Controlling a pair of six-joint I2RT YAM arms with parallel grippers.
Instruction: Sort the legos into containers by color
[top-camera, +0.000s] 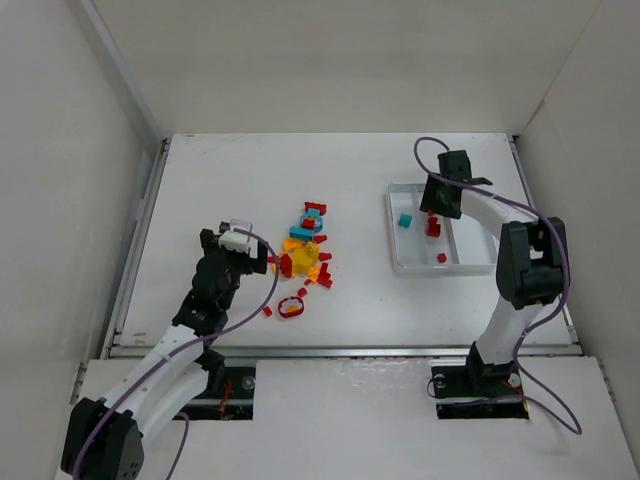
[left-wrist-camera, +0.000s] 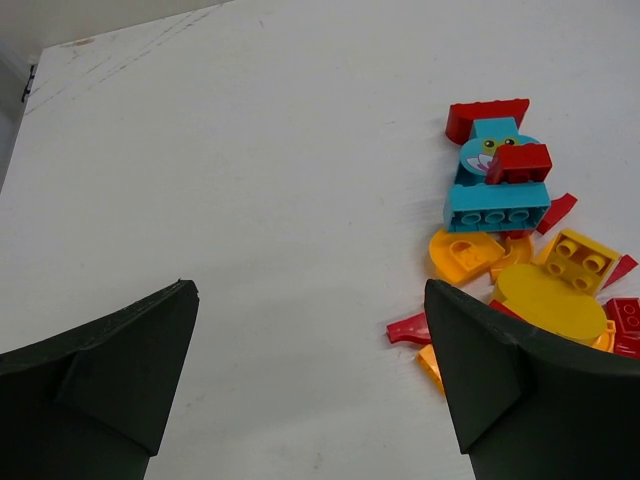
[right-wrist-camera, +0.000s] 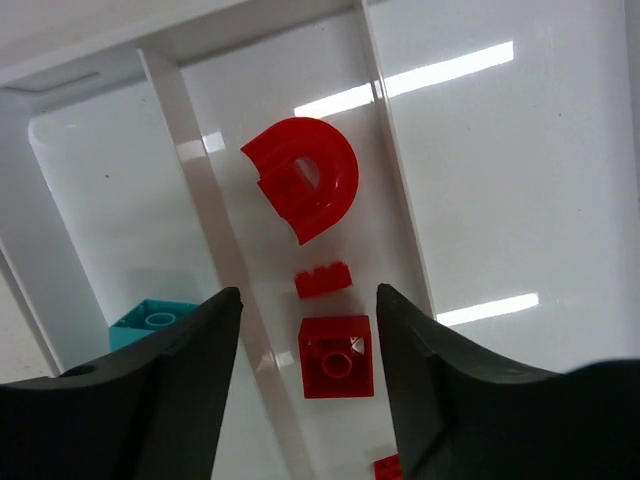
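Both arms were bolted at the near edge of the white counter (top-camera: 200, 180). Closest to that edge, left of centre, lay a red ring piece (top-camera: 291, 307) with a small red piece (top-camera: 267, 311) just beside it.

Beyond these the left claw (top-camera: 245, 252) hovered over the counter, jaws spread wide and grasping nothing. In its wrist view the fingers (left-wrist-camera: 100, 380) framed bare counter, with the unsorted legos (top-camera: 306, 250) beginning at the right fingertip.

The heap sat near the counter's centre, its pieces touching or overlapping. Nearest were a yellow oval plate (left-wrist-camera: 550, 300), a yellow brick (left-wrist-camera: 573, 258) and an orange half-round (left-wrist-camera: 463, 255). Farther off was a teal brick (left-wrist-camera: 495, 195) printed with a face, with a red brick (left-wrist-camera: 520, 162) resting on it and a red curved brick (left-wrist-camera: 487, 115) behind.

Toward the right edge lay the white tray (top-camera: 392, 240), its three compartments running near to far. The right claw (top-camera: 438, 203) hovered above the tray's far half, released, with nothing between its fingers (right-wrist-camera: 150, 400). Beneath it the middle compartment held, from near to far, a red square brick (right-wrist-camera: 337, 357), a small red brick (right-wrist-camera: 322, 280) and a red arch (right-wrist-camera: 305, 180). A teal piece (right-wrist-camera: 150, 320) lay in the left compartment.
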